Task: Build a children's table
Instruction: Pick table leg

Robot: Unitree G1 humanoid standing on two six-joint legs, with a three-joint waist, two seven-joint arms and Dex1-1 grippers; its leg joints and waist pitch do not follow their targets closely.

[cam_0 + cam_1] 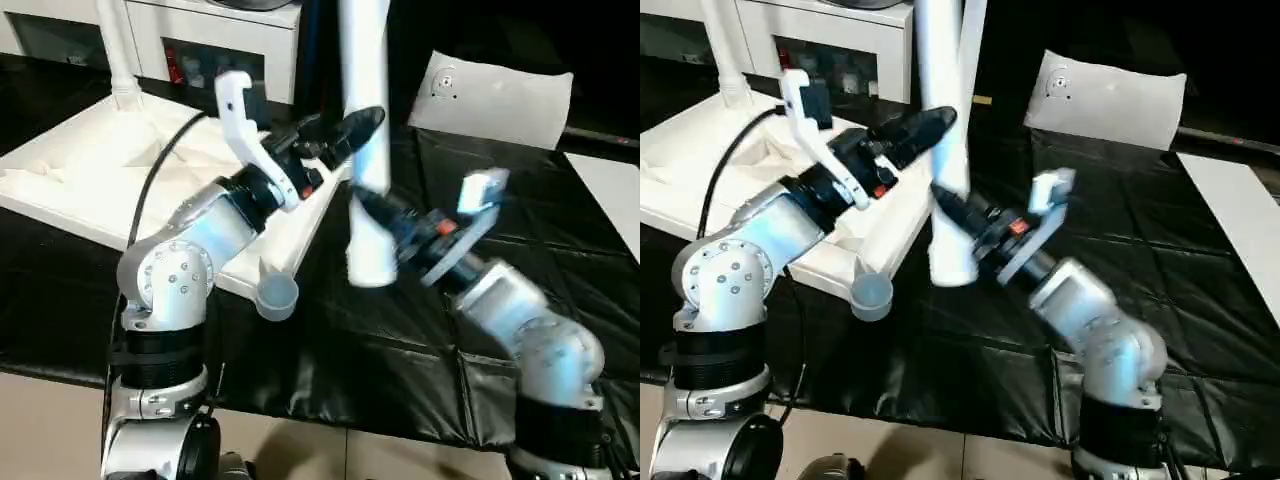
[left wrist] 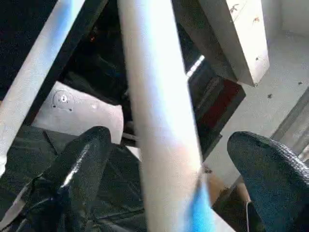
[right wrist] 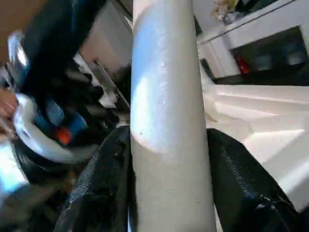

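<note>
The white table top (image 1: 90, 175) lies upside down at the left, ribs up. Two legs stand in its far corner sockets, and the near corner socket (image 1: 277, 295) is empty. A third white leg (image 1: 365, 150) is held upright over the black mat beside the top's right edge. My right gripper (image 1: 365, 205) is shut on its lower part, its fingers (image 3: 104, 188) pressed against both sides. My left gripper (image 1: 362, 124) reaches the leg higher up, open. The tube (image 2: 159, 121) stands between its spread fingers (image 2: 82, 169), with a gap on each side.
A black mat (image 1: 400, 340) covers the work surface. A flat whitish plastic bag (image 1: 495, 95) lies at the back right, and a white panel (image 1: 612, 195) at the right edge. White furniture (image 1: 215, 30) stands behind the table top.
</note>
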